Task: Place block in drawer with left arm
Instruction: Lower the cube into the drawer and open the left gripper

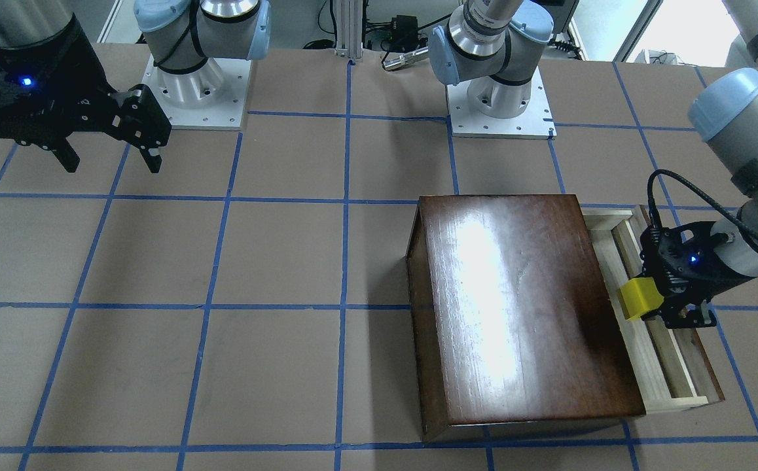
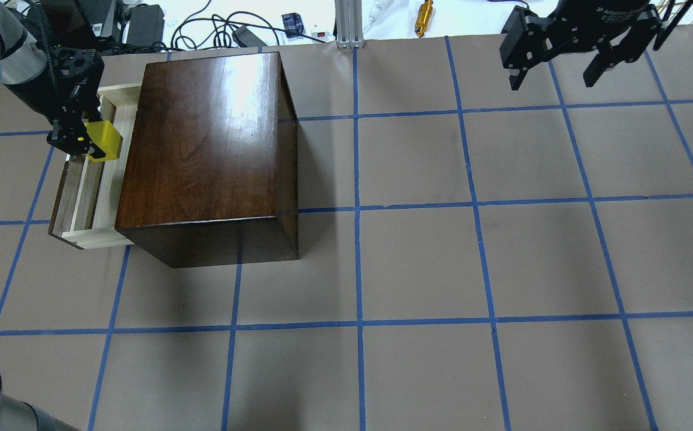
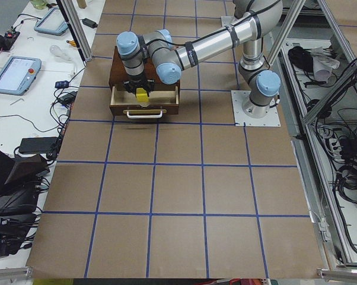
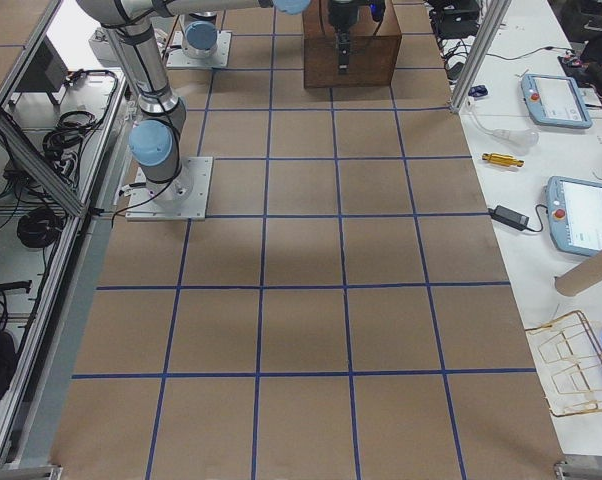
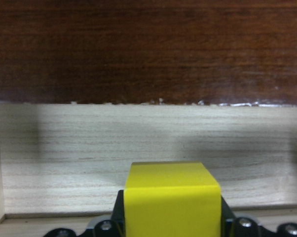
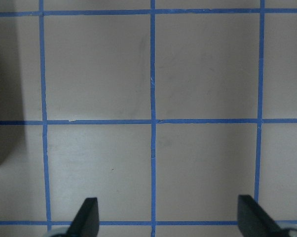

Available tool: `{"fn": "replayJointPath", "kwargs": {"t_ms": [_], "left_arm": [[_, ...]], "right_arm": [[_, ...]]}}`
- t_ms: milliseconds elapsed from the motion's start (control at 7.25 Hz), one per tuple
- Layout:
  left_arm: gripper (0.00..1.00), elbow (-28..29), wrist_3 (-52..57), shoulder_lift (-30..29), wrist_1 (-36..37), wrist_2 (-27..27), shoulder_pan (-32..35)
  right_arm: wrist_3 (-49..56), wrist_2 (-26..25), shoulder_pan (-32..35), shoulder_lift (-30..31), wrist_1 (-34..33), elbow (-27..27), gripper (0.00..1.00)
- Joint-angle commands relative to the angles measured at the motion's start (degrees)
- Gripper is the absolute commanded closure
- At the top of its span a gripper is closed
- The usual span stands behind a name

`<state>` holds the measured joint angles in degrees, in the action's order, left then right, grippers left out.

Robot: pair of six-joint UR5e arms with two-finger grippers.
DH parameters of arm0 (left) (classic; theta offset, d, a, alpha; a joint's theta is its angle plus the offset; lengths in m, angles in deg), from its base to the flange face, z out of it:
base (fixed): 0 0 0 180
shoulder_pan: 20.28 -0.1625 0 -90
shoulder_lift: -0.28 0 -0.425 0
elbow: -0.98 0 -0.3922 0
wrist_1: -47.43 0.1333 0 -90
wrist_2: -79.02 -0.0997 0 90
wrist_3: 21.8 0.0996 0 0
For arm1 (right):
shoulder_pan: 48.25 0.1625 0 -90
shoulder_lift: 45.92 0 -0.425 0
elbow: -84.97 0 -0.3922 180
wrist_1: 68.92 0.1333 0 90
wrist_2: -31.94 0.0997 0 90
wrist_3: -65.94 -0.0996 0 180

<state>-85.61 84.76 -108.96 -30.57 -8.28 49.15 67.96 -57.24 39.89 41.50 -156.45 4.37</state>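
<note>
Across the table: grips the block (image 1: 635,301) in the left gripper (image 1: 649,297), fingers closed on two of its sides, right above the drawer (image 1: 641,366) that stands open from the side of the box (image 1: 516,301). Cannot tell whether the block touches the drawer's floor. Brings the left arm (image 1: 739,131) in from this view's right, with a black cable (image 1: 680,186) looping over the wrist. Keeps the right gripper (image 1: 112,163) high at the upper left, spread wide and holding nothing, well apart from the box, over the table (image 1: 222,261) crossed by blue tape lines (image 1: 346,261).

From overhead: puts the block at the far left, just beside the box's edge and over the pale tray. Shows the other pincer at the upper right, fingers wide, nothing between them.

From the left end: sets the yellow cube between the box and the drawer's dark front panel with its handle (image 3: 144,113), within the tray's outline, under the near arm's wrist.

From the right end: leaves the box small at the top edge, with dark fingers hanging in front of it. Hides the block.

Left wrist: fills the lower middle with the yellow face, black finger parts tight on either side, pale wood grain behind and dark glossy wood above.

Right wrist: shows two dark fingertips at the bottom corners, far apart, with only taped table between.
</note>
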Motion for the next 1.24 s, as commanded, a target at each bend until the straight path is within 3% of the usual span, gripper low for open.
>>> {"fn": "replayJointPath", "kwargs": {"t_ms": [0,690,1103], "left_arm": [[0.41,-2.0,0.2,0.0,3.2,0.8,-0.2],[0.21,-2.5,0.4,0.1,4.4,0.6,-0.3],[0.2,1.2,-6.4,3.8,3.7,0.2,-0.1]], "right_arm": [[0.0,0.1,0.0,0.0,0.0,0.0,0.0],[0.0,0.0,-0.1,0.0,0.0,0.0,0.0],[0.0,0.0,-0.1,-0.1,0.0,0.0,0.0]]}}
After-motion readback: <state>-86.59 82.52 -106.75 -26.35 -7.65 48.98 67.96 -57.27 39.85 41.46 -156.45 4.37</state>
